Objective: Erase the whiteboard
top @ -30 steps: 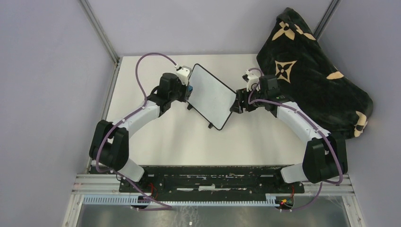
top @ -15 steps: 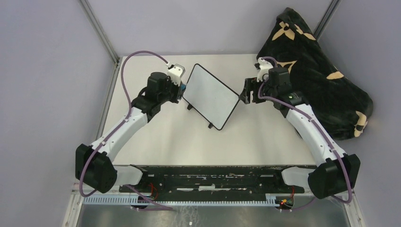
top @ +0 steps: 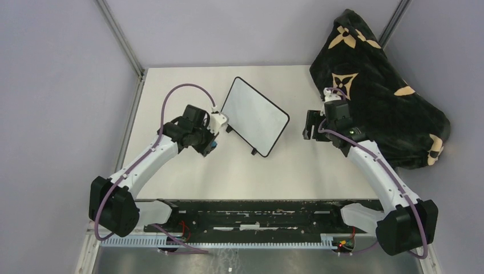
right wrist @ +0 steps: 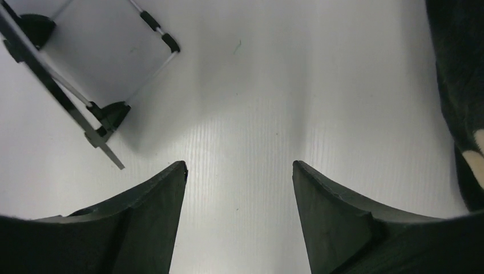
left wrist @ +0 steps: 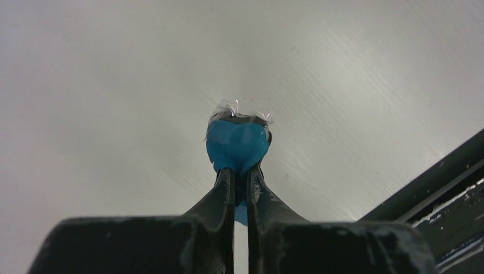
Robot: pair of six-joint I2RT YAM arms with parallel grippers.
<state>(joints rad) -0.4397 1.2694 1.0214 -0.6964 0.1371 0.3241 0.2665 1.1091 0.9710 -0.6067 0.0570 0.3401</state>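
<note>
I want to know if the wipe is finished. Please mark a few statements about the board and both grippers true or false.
The small black-framed whiteboard shows no writing. True.
The left gripper is empty. False: it is shut on a small blue pad.
The right gripper is open and holds nothing. True.
The right gripper touches the whiteboard. False: a gap separates them.

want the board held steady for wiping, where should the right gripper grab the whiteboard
Probably take the whiteboard by its thin black frame at the right corner, approaching from the right. That edge faces the open right gripper, is slim enough to pinch, and leaves the face free.
</note>
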